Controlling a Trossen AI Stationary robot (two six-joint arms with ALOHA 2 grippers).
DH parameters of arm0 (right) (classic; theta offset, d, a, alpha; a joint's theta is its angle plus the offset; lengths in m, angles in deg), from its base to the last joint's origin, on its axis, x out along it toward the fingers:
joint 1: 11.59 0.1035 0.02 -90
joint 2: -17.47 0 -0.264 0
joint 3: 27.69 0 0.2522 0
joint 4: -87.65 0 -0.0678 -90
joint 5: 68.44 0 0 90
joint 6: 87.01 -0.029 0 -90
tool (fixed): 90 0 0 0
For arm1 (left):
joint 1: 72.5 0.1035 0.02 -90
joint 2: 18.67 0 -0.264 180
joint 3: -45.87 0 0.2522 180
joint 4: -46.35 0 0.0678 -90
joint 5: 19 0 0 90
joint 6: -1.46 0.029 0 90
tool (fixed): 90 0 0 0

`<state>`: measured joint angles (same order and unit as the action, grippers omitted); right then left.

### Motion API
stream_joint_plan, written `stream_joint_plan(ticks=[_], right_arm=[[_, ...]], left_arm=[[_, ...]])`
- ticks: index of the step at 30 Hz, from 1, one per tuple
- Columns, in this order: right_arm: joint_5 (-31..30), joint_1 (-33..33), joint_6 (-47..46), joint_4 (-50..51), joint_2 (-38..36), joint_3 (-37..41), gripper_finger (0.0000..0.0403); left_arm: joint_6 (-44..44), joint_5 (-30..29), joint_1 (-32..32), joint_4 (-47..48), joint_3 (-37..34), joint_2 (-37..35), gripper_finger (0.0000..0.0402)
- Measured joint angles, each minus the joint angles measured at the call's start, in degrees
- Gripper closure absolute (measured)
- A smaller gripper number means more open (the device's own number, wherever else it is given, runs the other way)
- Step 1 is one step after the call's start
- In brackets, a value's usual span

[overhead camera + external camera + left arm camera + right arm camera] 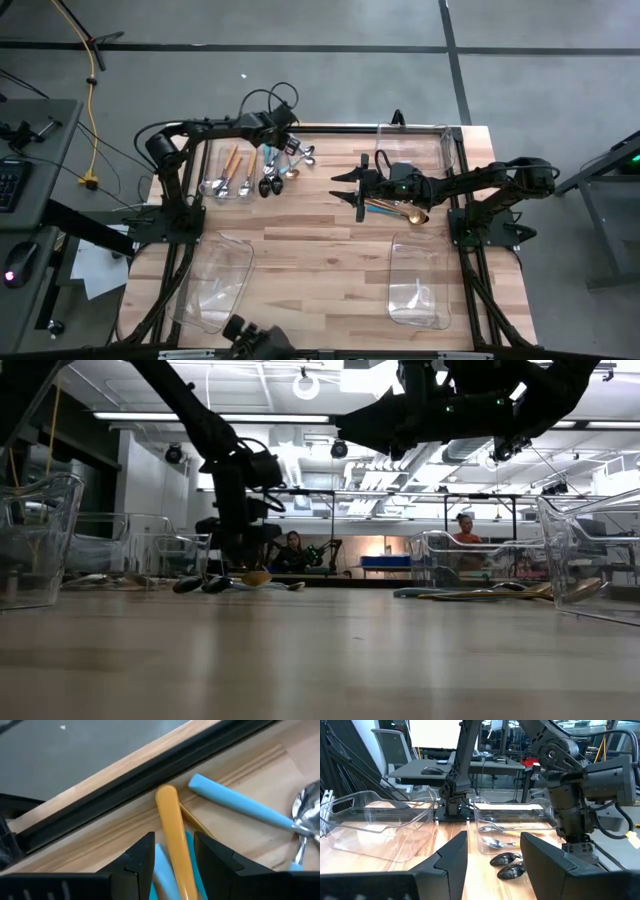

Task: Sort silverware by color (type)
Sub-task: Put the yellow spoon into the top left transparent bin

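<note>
**Left gripper on an orange handle at the far edge; right gripper hangs empty above the gold pieces**

The wooden table carries four clear bins: one at the far left holding orange-handled spoons, one at the far right, and two nearer ones, left and right, with no cutlery showing in them.

The left arm reaches along the far edge. Its gripper is down among loose silverware just beside the far-left bin, with an orange handle between its two fingers, which stand partly apart on either side of it. Whether they press the handle or only flank it cannot be told. Light-blue handles lie touching and beside the orange one, close to the table's dark edge rail.

The right arm stretches in from the right, its gripper raised above the table near the middle, fingers apart and holding nothing.

Black spoons lie on the wood just beside the far-left bin. Gold and teal-handled pieces lie in a small pile under the right arm.
</note>
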<state>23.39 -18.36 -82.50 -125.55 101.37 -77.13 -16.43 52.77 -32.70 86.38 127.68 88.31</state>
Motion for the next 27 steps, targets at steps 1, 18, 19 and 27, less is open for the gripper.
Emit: stream_joint_plan(ticks=[1,18,19,27], right_arm=[[0.00,0.00,0.03,-0.02,0.00,0.00,0.0235],[0.04,0.00,0.03,-0.02,0.00,0.00,0.0235],[0.04,-0.01,0.03,-0.02,0.00,0.00,0.0235],[0.09,0.00,0.03,0.41,0.00,0.00,0.0235]], left_arm=[[-0.03,0.23,0.23,-0.03,0.00,0.00,0.0275],[2.22,0.96,1.06,-1.29,0.08,1.96,0.0275],[3.08,-0.25,0.91,-1.52,0.11,2.38,0.0275],[8.53,-1.11,-0.73,-6.17,-0.02,2.84,0.0275]])
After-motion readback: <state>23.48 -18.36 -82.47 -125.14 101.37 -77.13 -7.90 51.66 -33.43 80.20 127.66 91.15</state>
